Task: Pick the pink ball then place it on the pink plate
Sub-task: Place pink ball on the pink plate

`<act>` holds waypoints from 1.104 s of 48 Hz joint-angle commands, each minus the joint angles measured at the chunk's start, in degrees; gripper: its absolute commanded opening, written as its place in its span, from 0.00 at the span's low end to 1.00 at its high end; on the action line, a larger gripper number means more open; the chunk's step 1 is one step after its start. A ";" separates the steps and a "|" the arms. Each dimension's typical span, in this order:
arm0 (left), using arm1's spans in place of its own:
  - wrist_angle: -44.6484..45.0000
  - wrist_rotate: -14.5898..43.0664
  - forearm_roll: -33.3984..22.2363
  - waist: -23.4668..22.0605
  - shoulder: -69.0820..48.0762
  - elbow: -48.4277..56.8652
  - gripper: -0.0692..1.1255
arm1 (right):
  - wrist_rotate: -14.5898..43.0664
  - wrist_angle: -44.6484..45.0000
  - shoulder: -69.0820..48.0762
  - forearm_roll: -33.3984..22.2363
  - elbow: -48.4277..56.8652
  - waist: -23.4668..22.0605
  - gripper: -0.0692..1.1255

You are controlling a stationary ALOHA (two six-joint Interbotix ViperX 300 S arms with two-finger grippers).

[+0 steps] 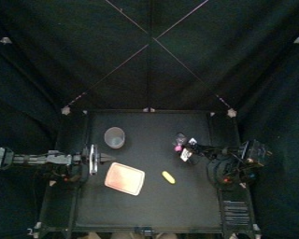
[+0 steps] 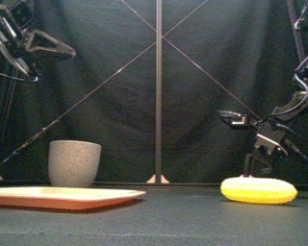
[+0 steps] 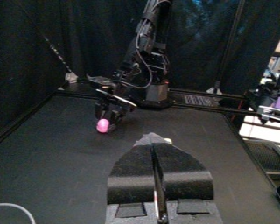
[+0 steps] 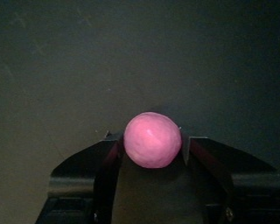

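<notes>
Right gripper (image 4: 152,150), right of centre in the top view, jaws clamped on the pink ball (image 4: 152,138). Left gripper (image 3: 156,142) at mid-left, jaws together. Pink tray (image 1: 124,177) lower centre.

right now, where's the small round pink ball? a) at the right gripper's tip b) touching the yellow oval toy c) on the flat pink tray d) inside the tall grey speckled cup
a: the pink ball sits at the right gripper's tip, well apart from the pink tray, grey cup and yellow toy.
</notes>
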 commanded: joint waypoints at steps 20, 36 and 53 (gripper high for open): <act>-0.79 -0.09 -0.88 0.18 0.26 -0.44 0.08 | 0.09 0.26 2.46 2.20 -19.95 21.27 0.71; -0.79 -0.09 -0.88 0.18 0.26 -0.26 0.08 | 0.00 0.35 18.46 1.49 -37.71 30.59 0.71; -0.79 0.00 -0.88 0.09 0.26 -0.09 0.08 | 0.18 2.99 31.82 2.37 -51.33 32.61 0.71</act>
